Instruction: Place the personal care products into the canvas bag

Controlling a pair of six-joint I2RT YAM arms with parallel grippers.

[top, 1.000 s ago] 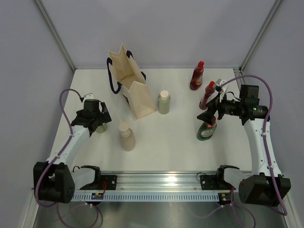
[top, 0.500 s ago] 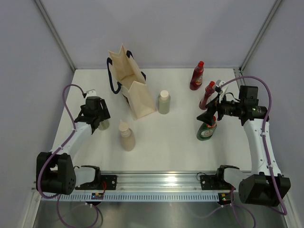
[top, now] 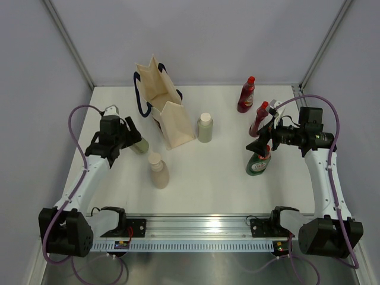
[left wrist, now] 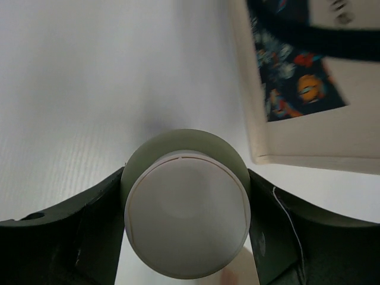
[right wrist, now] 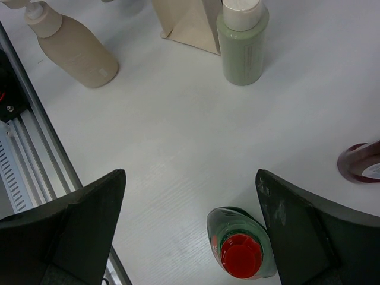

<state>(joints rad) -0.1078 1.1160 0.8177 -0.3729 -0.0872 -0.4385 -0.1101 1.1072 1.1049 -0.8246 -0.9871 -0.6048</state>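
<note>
On the left side of the table (top: pixel 202 184), the left gripper (top: pixel 129 141) is clamped on one green bottle (top: pixel 139 146). The wrist view shows a dark finger (left wrist: pixel 89 228) pressed against each side of the bottle just below its white cap (left wrist: pixel 187 221). From above, that bottle sits tilted, its far end pointing toward the bag (top: pixel 165 110) and close to the bag's near left side. I cannot tell whether it is clear of the table. The bag stands upright at the back left with its mouth open, and nothing shows inside it. The other green bottle (top: pixel 205 127) stands just right of the bag. The beige bottle (top: pixel 158 170) stands nearer the arms, apart from both. So none of the three products is in the bag yet: one is in hand and looks about to go in, and two wait untouched. The right gripper (top: pixel 261 142) hangs on the right with its fingers spread wide and nothing between them, over a red-capped bottle (right wrist: pixel 240 244) and close to two red bottles (top: pixel 246 95), none of which belongs to the task. By my reckoning the work is barely begun. The held bottle needs lifting over the bag's rim and releasing, then the same for the other two.
</note>
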